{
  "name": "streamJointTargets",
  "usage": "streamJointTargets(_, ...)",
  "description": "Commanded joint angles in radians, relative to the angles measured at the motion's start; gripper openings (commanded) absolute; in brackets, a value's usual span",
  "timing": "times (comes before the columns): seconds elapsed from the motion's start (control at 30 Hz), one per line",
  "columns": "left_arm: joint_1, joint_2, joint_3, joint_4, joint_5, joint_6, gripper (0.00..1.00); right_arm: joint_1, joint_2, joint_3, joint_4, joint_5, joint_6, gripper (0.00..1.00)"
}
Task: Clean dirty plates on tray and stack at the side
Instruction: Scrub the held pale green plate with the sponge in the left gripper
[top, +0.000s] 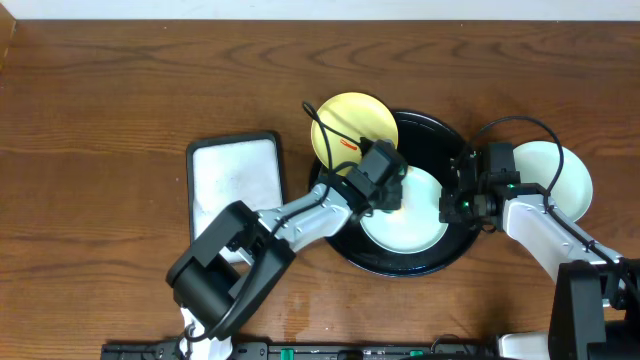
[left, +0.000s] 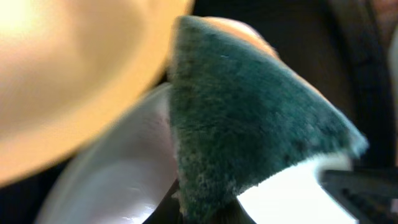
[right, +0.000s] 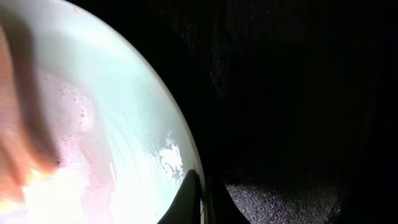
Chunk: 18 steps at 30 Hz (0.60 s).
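Left gripper pinches the sponge down on our mint plate in the black tray — right gripper clamps its rim. Scrub too hard and we risk it slipping free, knocking the yellow plate.

The overhead view is sharp and evenly lit, with a faint sheen on the brown wooden surface. The left wrist view is blurred: dark green fuzzy sponge and pale yellow round plate lack focus. The right wrist view is mostly black; glare spots the pale mint-green round plate.
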Motion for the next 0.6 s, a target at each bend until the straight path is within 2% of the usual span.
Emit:
streamJointTargets(0.0, -0.055, 0.029, -0.012, 0.009, 0.011, -0.137, 0.08, 0.001, 0.015, -0.003, -0.005, 0.03, 0.005, 0.01)
streamJointTargets(0.13, -0.103, 0.034, -0.012, -0.003, 0.012, -0.153, 0.08, 0.001, 0.015, -0.003, -0.005, 0.03, 0.006, 0.01)
streamJointTargets(0.3, -0.103, 0.034, -0.012, -0.01, 0.011, -0.143, 0.08, 0.001, 0.015, -0.003, -0.005, 0.03, 0.006, 0.01)
streamJointTargets(0.57, -0.01, 0.034, -0.012, -0.1, -0.208, 0.064, 0.08, 0.001, 0.015, -0.003, -0.007, 0.03, 0.006, 0.01)
